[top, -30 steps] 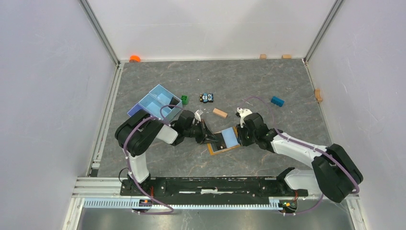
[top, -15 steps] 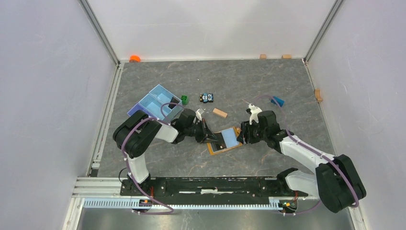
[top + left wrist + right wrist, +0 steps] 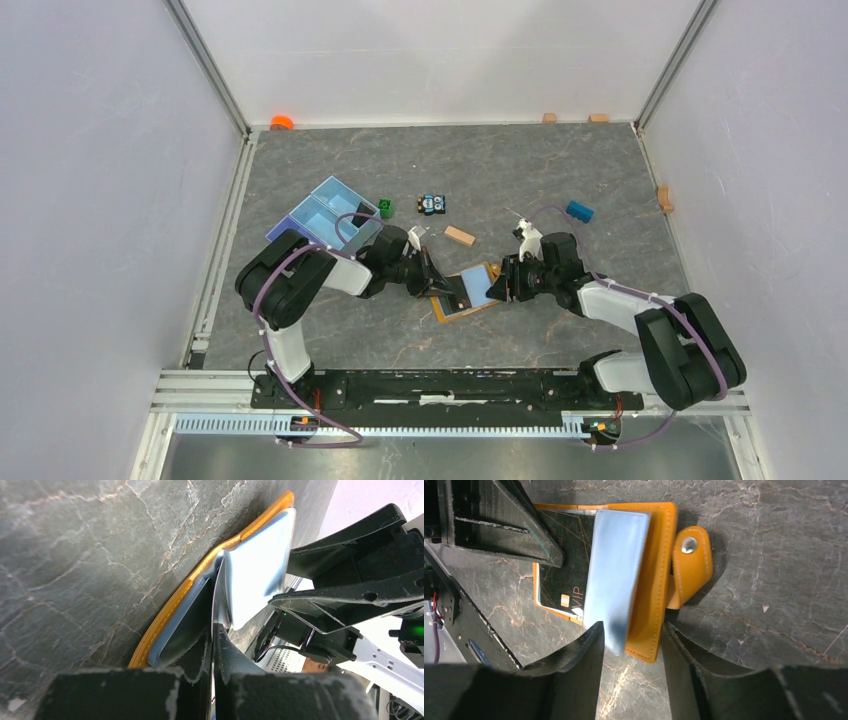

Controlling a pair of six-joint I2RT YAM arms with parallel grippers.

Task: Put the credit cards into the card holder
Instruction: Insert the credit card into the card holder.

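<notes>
Card holder (image 3: 659,595), orange, opened flat at middle of grey marbled table (image 3: 560,180), snap tab (image 3: 689,562) sticking out sideways. Light blue pocket panel (image 3: 616,570) lying across its inside, one end past holder's edge, partly over black VIP card (image 3: 561,580). Left gripper (image 3: 214,630) pressed together at black card's edge; actual pinch impossible to tell. Right gripper (image 3: 631,627) spread, straddling holder's near corner and blue panel's end.

The wallet (image 3: 651,580) is orange, pale blue inside. The card (image 3: 556,575) is black with thin gold lines and white lettering. The table (image 3: 540,170) is grey, veined white and rust.
</notes>
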